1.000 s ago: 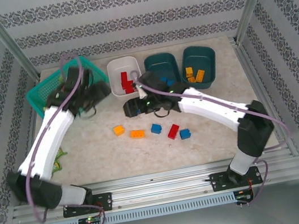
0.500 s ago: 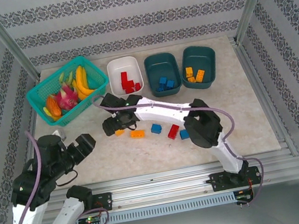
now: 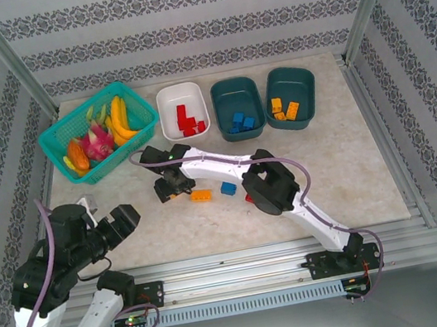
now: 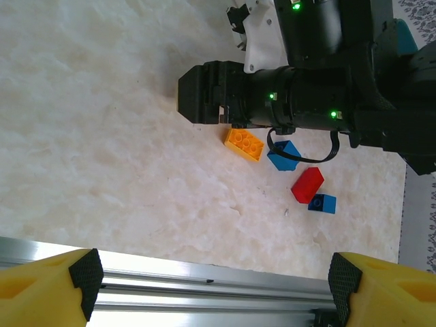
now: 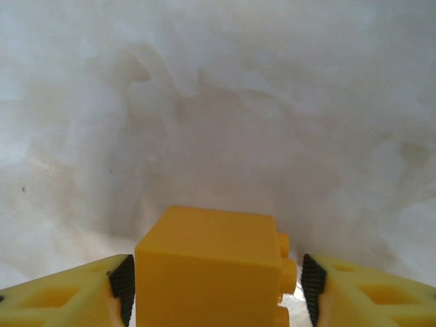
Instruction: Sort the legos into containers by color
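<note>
Lego brick (image 5: 204, 266), an orange one, stands on the table (image 3: 353, 166) left of centre, right between the fingers of the right gripper (image 5: 218, 294). One pad looks to touch it and the other is a sliver off its studs, so I cannot tell whether it is truly clamped. From above, that gripper (image 3: 168, 190) covers most of this brick. Just right of it lie a second orange brick (image 3: 200, 195) and a blue brick (image 3: 227, 187). A red brick (image 4: 307, 184) and a small blue brick (image 4: 321, 203) beyond them are mostly hidden under the right arm (image 3: 272, 184) from overhead. The left gripper (image 4: 214, 283) hangs at the near left, jaws spread wide with nothing in them. At the far side, the white tub (image 3: 166, 113) holds red bricks (image 3: 187, 118), the middle teal tub (image 3: 236, 93) blue pieces (image 3: 239, 121) and the right teal tub (image 3: 293, 82) orange pieces (image 3: 285, 108); how many is hard to count
</note>
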Controlling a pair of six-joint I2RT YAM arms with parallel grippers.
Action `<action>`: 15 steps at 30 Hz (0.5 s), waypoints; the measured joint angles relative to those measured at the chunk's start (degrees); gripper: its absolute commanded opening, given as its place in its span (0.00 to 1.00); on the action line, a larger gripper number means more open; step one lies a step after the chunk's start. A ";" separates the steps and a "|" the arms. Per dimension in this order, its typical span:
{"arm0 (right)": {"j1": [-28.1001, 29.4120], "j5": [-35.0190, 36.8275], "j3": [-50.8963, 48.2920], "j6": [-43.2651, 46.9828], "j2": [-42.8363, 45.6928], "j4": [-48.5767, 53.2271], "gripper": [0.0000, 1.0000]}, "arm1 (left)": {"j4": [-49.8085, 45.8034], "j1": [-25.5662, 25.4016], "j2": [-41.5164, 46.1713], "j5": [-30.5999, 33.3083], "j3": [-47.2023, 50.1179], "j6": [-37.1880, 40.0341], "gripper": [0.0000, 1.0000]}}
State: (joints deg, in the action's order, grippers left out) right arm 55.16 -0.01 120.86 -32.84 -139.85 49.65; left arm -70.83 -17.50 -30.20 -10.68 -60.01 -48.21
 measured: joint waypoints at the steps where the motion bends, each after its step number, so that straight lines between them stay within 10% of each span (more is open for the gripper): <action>1: -0.02 0.00 0.33 -0.11 -0.31 0.07 0.56 | -0.02 0.00 0.00 -0.13 0.00 0.07 0.88; 15: -1.16 2.71 -3.54 -0.17 6.60 0.33 0.32 | 5.38 0.00 -2.86 -7.74 0.07 0.72 0.86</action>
State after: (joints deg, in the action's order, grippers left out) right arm 54.00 2.70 117.32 -33.01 -133.25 49.98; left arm -65.45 -17.50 -33.06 -18.41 -59.94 -47.48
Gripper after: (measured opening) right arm 0.412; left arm 0.862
